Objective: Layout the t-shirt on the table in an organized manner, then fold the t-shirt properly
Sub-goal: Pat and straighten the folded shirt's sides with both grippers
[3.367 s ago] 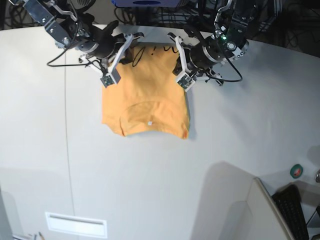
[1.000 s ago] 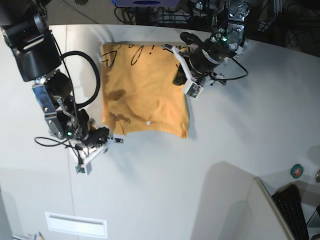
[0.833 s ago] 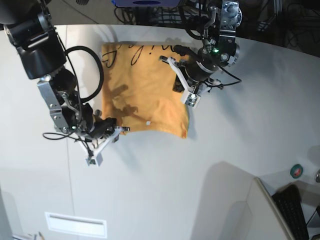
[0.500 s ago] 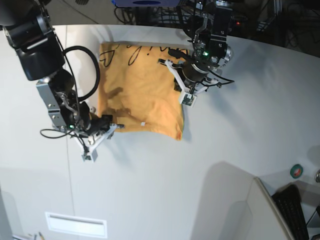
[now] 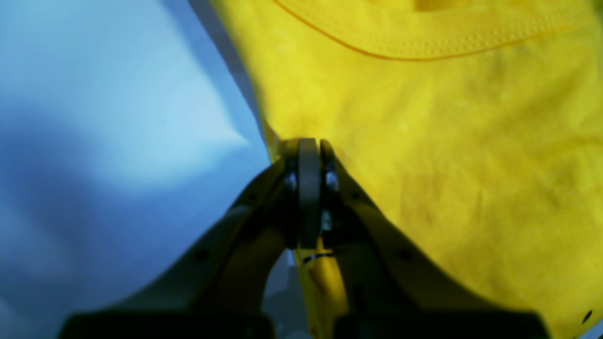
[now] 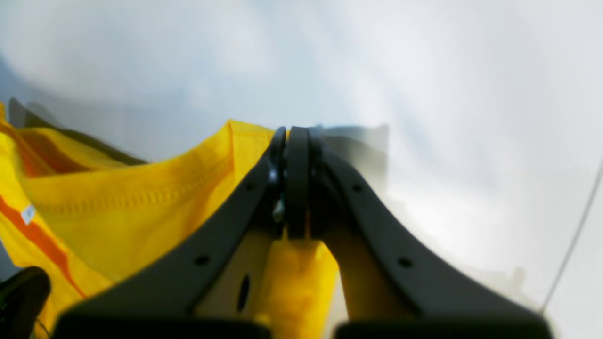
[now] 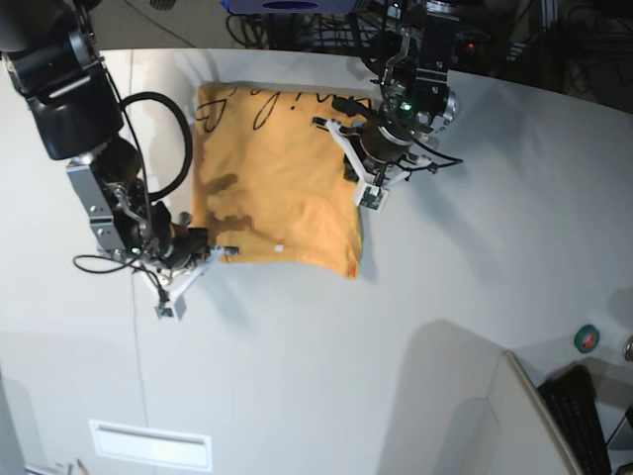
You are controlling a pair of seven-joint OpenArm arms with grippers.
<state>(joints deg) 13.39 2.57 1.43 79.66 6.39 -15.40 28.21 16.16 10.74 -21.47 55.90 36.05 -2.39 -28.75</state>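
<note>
The soft orange-yellow cotton t-shirt (image 7: 272, 183) with black script lies folded on the far part of the large flat white table (image 7: 415, 327). The left gripper (image 5: 308, 155) pinches its side edge, jaws pressed together on fabric. The right gripper (image 6: 292, 141) pinches its near corner likewise.

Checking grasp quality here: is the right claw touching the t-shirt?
Touching. The right wrist view shows the right claw shut on the t-shirt's hemmed edge.

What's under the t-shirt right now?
Only the white table shows around the t-shirt. Anything beneath the fabric is covered. Both grippers, left and right, pinch its edges.
</note>
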